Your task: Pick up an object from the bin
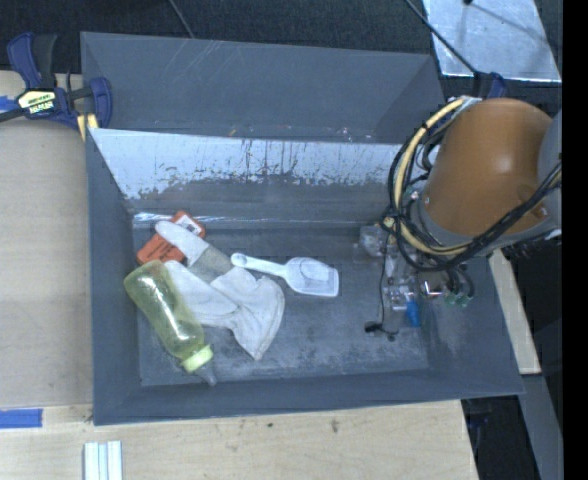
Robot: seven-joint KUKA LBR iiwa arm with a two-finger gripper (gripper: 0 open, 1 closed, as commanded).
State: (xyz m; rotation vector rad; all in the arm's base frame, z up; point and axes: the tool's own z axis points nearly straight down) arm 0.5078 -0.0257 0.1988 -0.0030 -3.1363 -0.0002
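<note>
Four things lie in the left half of the grey bin [324, 343], close together. Farthest left is a clear yellow-green bottle [167, 315], on its side with its cap toward the front wall. A crumpled white cloth [242, 308] touches its right flank. Behind both sits an orange-and-white packet [174, 240], its print too small to read. Right of the cloth lies a white plastic scoop [299, 273], handle pointing left and bowl pointing right. The gripper [392, 318] hangs low over bare floor at the right, well apart from the scoop. Whether it is released or clenched cannot be told.
</note>
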